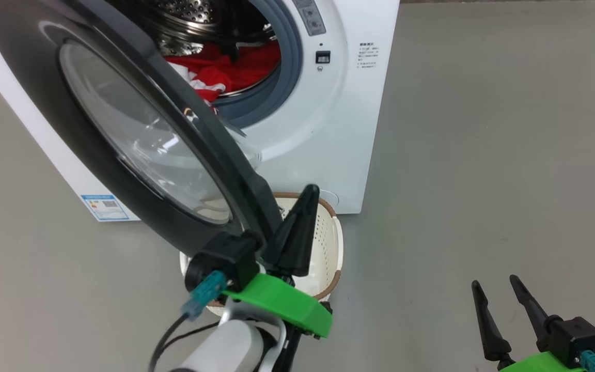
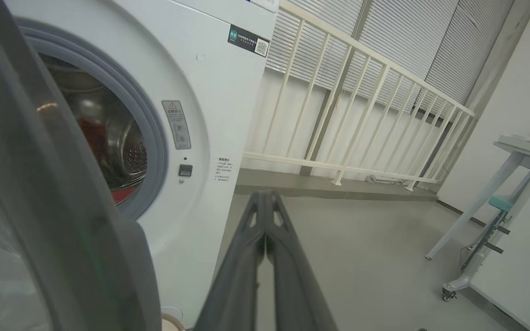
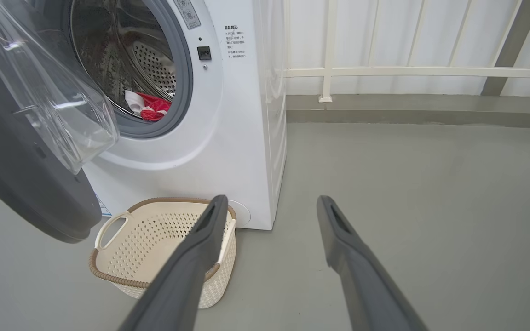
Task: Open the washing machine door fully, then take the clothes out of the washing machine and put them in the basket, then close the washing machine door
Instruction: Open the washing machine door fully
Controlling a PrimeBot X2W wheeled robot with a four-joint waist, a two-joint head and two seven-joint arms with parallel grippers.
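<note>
Partly swung out, the door (image 1: 137, 134) hangs above the basket (image 1: 328, 243), which sits on the floor (image 1: 483, 155) at the washing machine's (image 1: 339, 103) front. Red clothes (image 1: 235, 67) lie inside the machine. The left gripper (image 1: 309, 195) is pinched together beside the door's lower edge; the right gripper (image 1: 495, 281) is spread and empty.

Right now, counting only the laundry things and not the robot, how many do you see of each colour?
White: 1, washing machine
Black rim with clear glass: 1, washing machine door
Red with white: 1 heap of clothes in the drum; single garments cannot be told apart
Cream: 1, basket
Total: 4
</note>
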